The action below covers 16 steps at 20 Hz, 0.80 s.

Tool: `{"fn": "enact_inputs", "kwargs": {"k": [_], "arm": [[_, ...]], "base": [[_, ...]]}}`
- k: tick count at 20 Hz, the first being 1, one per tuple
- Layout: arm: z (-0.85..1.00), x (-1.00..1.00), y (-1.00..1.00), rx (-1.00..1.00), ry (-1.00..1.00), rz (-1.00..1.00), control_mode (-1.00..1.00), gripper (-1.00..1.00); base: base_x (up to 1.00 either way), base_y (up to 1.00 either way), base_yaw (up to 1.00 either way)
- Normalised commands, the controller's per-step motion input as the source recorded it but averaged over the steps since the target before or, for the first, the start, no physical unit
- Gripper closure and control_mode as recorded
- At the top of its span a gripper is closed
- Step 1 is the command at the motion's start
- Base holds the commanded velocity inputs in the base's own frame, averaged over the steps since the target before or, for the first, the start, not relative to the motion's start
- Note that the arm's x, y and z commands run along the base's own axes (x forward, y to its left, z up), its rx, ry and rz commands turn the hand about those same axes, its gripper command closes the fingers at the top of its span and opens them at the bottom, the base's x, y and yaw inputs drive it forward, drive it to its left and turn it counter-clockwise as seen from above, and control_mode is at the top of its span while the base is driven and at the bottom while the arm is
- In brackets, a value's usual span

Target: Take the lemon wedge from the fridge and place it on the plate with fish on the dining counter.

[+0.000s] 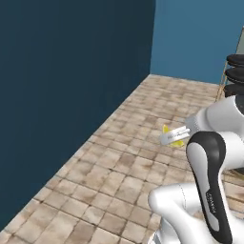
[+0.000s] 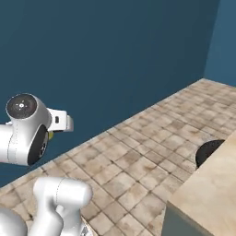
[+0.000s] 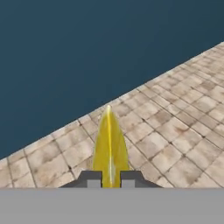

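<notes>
Tiled floor (image 1: 109,167), blue wall (image 1: 71,95); gripper (image 3: 111,178) pinching lemon wedge (image 3: 110,144) mid-air.

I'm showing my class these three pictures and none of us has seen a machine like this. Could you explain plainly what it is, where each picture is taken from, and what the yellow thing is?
This is a computer-rendered white robot arm on a driving base. Two pictures come from cameras on the base, behind the arm to its left and right. The third looks along the arm's pincer. The pincer is shut on a lemon wedge, the yellow sliver standing between its two dark fingertips. Below is a tiled floor beside dark blue walls. A beige counter corner shows in the right base view.
</notes>
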Motion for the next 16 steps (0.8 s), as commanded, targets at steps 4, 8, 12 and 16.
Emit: {"fn": "enact_inputs", "kwargs": {"k": [4,8,12,16], "arm": [[0.00,0.00,0.00,0.00,0.00,0.00,1.00,1.00],[0.00,0.00,0.00,0.00,0.00,0.00,1.00,1.00],[0.00,0.00,0.00,0.00,0.00,0.00,1.00,1.00],[0.00,0.00,0.00,0.00,0.00,0.00,1.00,1.00]], "base": [[1.00,0.57,-0.71],[1.00,0.20,-0.71],[1.00,0.49,-0.62],[1.00,0.66,-0.47]]}}
